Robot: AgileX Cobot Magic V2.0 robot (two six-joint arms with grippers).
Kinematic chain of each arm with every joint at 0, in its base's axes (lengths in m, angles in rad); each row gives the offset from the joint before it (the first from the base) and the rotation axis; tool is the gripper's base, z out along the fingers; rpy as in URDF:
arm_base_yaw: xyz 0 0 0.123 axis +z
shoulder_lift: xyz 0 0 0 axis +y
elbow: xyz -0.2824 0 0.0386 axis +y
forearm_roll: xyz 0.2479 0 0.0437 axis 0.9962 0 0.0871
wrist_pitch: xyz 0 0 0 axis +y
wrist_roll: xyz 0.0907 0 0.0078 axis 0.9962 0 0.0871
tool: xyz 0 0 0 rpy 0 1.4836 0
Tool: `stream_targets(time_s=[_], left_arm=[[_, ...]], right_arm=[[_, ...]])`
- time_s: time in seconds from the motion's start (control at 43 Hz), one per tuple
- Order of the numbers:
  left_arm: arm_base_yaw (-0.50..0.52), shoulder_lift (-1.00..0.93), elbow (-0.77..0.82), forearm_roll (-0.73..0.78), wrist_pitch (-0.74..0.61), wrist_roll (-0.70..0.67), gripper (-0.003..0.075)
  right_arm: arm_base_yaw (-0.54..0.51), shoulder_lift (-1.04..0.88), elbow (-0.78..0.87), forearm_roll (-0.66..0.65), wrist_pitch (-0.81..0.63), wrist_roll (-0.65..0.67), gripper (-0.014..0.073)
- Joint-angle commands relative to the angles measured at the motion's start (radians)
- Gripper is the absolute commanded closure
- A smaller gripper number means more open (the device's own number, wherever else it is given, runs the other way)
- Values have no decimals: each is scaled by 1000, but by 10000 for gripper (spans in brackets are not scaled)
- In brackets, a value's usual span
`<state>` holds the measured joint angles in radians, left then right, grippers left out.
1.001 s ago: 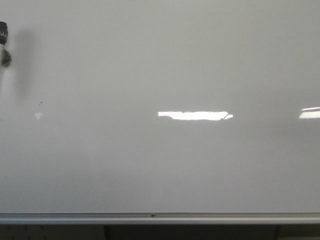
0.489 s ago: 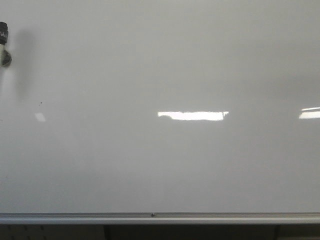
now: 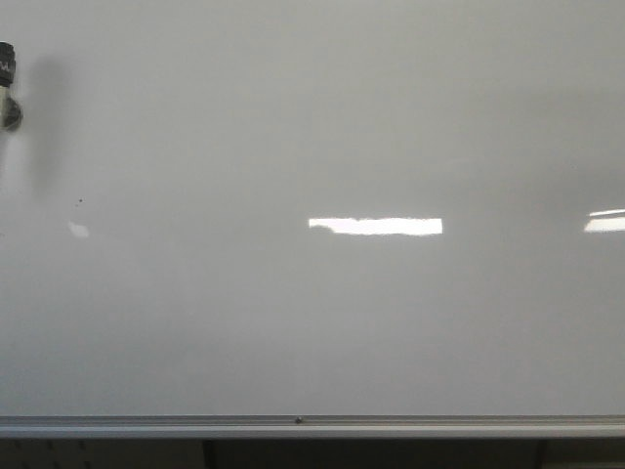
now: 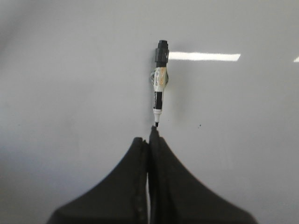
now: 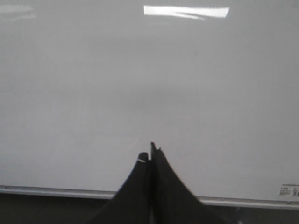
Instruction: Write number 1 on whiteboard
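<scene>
I saw both hands, left (image 4: pixel 148 135) and right (image 5: pixel 150 154), pressed together before the whiteboard (image 3: pixel 312 322); a marker (image 4: pixel 160 79) hung on it.

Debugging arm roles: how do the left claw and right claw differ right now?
The left claw points at a marker seen against the whiteboard, nib toward the claw; the right claw faces only bare board. The right claw's view includes the silver rail; the left claw's does not. Both are dark and shut.
</scene>
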<state>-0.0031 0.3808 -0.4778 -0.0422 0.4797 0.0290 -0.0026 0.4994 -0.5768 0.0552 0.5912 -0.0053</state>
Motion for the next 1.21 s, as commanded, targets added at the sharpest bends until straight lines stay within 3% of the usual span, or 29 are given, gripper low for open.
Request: stream_targets(time_s=[0.0, 0.116, 0.21, 0.279, 0.396, 0.466, 0.559, 0.861, 1.071, 1.187], left_arm=[[-6, 30, -28, -2, -66, -2, 741], [-6, 64, -31, 27, -43, -2, 738], [-6, 92, -31, 42, -39, -2, 699], [-6, 110, -32, 42, -39, -2, 623], [-6, 137, -47, 42, -35, -2, 413], [-6, 161, -61, 42, -26, -2, 321], [-6, 200, -92, 42, -7, -2, 280], [-104, 438, -253, 99, 134, 36, 280], [-104, 605, -332, 101, 125, 11, 280], [-104, 690, -371, 101, 84, -82, 280]], right_arm=[[-4, 29, -9, 1, -74, -8, 688], [-4, 54, -4, -19, -65, -8, 652], [-4, 65, -4, -26, -63, -8, 514], [-4, 68, -4, -26, -64, -8, 356], [-4, 68, -4, -26, -64, -8, 97], [-4, 68, -4, -26, -63, -8, 33], [-4, 68, -4, -26, -63, -8, 25], [-4, 68, -4, -26, -63, -8, 29], [-4, 68, -4, -26, -63, -8, 29], [-4, 68, -4, -26, -64, -8, 29]])
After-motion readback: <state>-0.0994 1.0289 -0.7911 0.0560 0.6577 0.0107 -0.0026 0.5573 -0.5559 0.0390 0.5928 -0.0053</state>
